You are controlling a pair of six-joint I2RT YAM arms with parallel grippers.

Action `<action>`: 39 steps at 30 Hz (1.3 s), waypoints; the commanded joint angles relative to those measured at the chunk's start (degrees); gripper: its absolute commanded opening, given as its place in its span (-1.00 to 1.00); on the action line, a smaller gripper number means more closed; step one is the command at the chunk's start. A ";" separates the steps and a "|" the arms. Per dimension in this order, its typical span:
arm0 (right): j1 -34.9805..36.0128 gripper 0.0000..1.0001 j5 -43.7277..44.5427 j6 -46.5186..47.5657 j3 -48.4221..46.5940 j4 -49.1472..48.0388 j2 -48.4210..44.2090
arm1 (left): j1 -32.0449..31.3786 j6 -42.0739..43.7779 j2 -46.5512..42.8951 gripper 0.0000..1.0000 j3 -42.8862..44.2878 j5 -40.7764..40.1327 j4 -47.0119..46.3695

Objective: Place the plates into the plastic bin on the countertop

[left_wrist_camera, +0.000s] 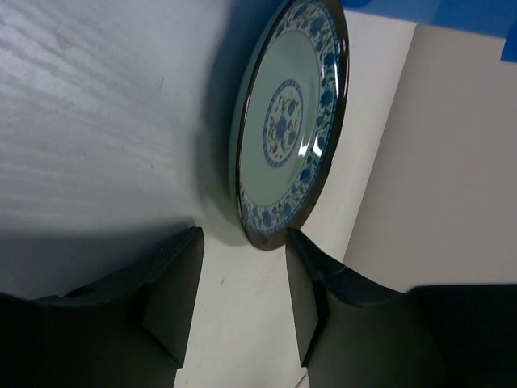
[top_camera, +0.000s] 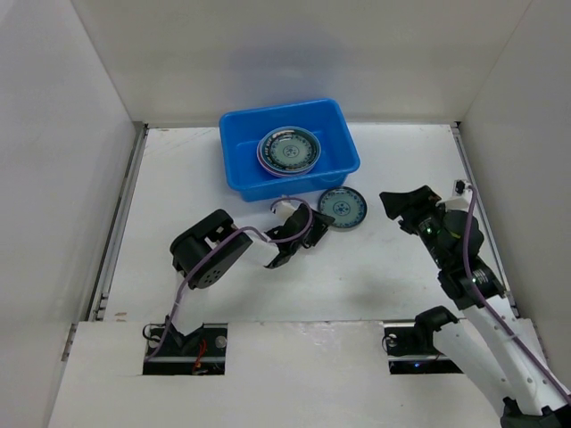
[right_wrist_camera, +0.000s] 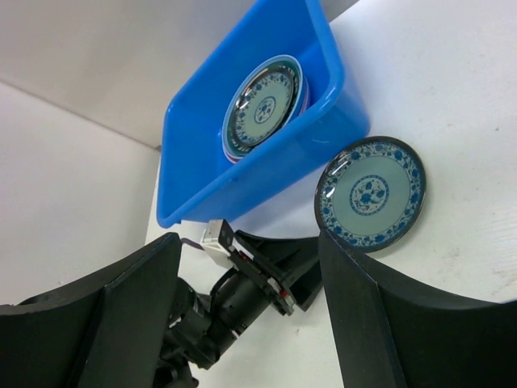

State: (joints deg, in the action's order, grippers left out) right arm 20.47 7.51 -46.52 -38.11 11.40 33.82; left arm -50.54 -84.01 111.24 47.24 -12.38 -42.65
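A small teal patterned plate (top_camera: pixel 343 208) (left_wrist_camera: pixel 291 121) (right_wrist_camera: pixel 370 194) lies flat on the white countertop (top_camera: pixel 375 267), just in front of the blue plastic bin (top_camera: pixel 241 120) (right_wrist_camera: pixel 186 121). Inside the bin is a stack of plates (top_camera: pixel 288 150) (right_wrist_camera: pixel 262 109), with a matching teal patterned one on top and a pink rim showing below it. My left gripper (top_camera: pixel 317 223) (left_wrist_camera: pixel 244 238) sits low at the loose plate's left edge. Its jaws are apart with nothing between them, and the plate's rim is just beyond the fingertips. My right gripper (top_camera: pixel 401 209) (right_wrist_camera: pixel 250 242) hangs open to the right of that plate, holding nothing.
White walls (top_camera: pixel 62 178) close in the countertop on the left, back and right. The bin stands at the back centre. The left arm (top_camera: pixel 210 254) stretches across the middle of the surface. The right arm (top_camera: pixel 464 259) stands along the right side.
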 commanded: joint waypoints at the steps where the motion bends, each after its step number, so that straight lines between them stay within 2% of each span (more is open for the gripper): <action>1: -0.65 0.49 0.05 -0.32 0.75 0.12 -2.35 | -0.30 -1.60 2.04 -0.17 3.64 -4.23 -3.14; 7: -2.67 0.49 -0.47 -0.15 1.37 0.90 -4.90 | -0.21 -1.95 4.86 -0.29 7.24 -4.85 -1.21; 14: -6.36 0.49 -2.75 0.29 2.16 0.99 -7.28 | 0.32 -2.30 3.55 -0.87 7.08 -4.67 1.70; 17: -8.29 0.49 -3.99 0.29 2.16 0.99 -7.63 | -0.30 -0.81 0.57 -1.00 6.55 -3.97 3.45; 21: -11.10 0.49 -5.48 0.82 1.28 0.99 -7.63 | -1.79 3.57 -6.72 -1.00 3.66 -3.09 5.39; 25: -14.62 0.48 -6.89 2.14 0.23 1.52 -7.37 | -2.76 10.34 -18.39 -1.00 -1.35 -3.35 7.75; 29: -16.12 0.48 -6.10 3.02 -0.39 2.93 -6.49 | -4.42 21.31 -33.42 -1.00 -2.77 -5.98 16.00; 32: -16.64 0.47 -6.19 2.49 -0.48 3.54 -4.91 | -5.05 29.84 -41.96 -1.00 0.12 -9.84 23.38; 35: -16.82 0.46 -6.80 2.23 -0.56 3.72 -3.59 | -0.85 36.09 -45.23 -0.98 5.74 -11.52 31.21; 39: -16.65 0.46 -6.89 2.23 -0.48 3.37 -3.24 | 10.83 39.80 -41.30 -0.97 12.59 -7.24 32.98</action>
State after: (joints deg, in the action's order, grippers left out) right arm 4.08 1.34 -44.80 -36.62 15.57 30.76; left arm -46.50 -51.13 67.02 55.05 -19.73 -14.04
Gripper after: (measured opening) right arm 0.730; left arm 0.040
